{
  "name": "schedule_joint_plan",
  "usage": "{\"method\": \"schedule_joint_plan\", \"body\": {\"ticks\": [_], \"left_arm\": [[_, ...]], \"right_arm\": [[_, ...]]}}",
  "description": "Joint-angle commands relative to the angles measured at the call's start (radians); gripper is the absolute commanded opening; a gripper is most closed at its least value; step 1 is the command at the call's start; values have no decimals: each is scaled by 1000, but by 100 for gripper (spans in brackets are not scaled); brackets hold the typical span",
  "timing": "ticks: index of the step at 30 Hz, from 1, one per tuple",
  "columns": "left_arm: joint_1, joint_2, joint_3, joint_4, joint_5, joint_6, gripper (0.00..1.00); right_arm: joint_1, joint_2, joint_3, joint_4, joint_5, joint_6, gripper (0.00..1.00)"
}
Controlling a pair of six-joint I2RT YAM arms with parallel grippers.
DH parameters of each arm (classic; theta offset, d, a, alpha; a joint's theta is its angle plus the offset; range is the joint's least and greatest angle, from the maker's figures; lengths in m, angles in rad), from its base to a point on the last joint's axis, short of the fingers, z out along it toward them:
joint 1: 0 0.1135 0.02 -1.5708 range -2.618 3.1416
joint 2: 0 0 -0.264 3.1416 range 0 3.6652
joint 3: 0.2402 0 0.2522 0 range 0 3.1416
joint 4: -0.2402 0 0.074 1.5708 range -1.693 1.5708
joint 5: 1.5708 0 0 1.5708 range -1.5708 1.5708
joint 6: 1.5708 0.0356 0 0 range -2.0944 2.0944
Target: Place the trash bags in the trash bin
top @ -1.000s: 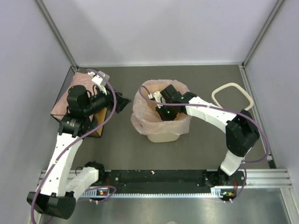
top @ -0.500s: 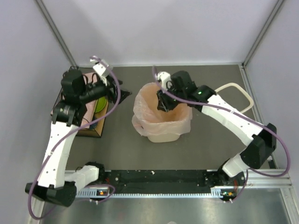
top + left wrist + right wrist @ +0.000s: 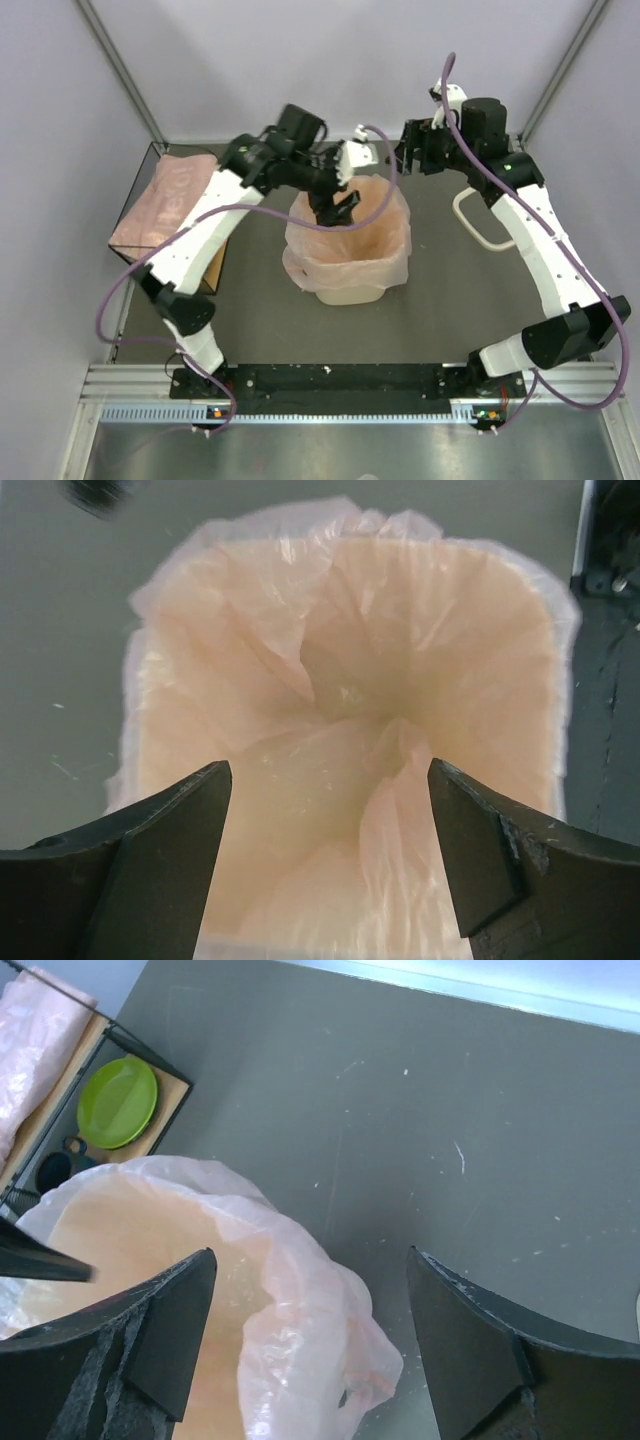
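The left arm goes up from its base and bends across the table [image 3: 260,320]. The left gripper [image 3: 335,205] hangs right over the open top of the trash bin [image 3: 350,293] and points down into it. Its fingers [image 3: 170,850] are wide apart and nothing is between them. The right arm stands tall and leans in from the right. The right gripper [image 3: 410,150] is up in the air by the far right corner of the bin, so the bin sits lower and to one side of it. Its fingers [image 3: 165,1330] are apart too and hold nothing. A pink trash bag [image 3: 340,680] lines the bin and folds over its rim, so the floor of the bin is hidden. More bags lie in a flat stack [image 3: 165,195] on top of a box [image 3: 214,266] far off to the left, and the left arm covers part of that box. A green plate [image 3: 118,1102] lies inside it. A cream ring [image 3: 461,207] is partly hidden behind the right arm.
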Motion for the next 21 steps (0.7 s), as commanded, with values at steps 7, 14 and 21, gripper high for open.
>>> {"method": "schedule_joint_plan", "body": {"ticks": [7,14,21], "left_arm": [[-86,243,59,-223,-323,-86,83],[-88,231,-128,-160,-357,-199,66],[-88,300,-197,-131,-412,-229,55]], "right_arm": [[-92,53,28,-7,-55,93,80],[-92,75,10,-5,-64,90,82],[-102,96,19,-5,-88,78,82]]}}
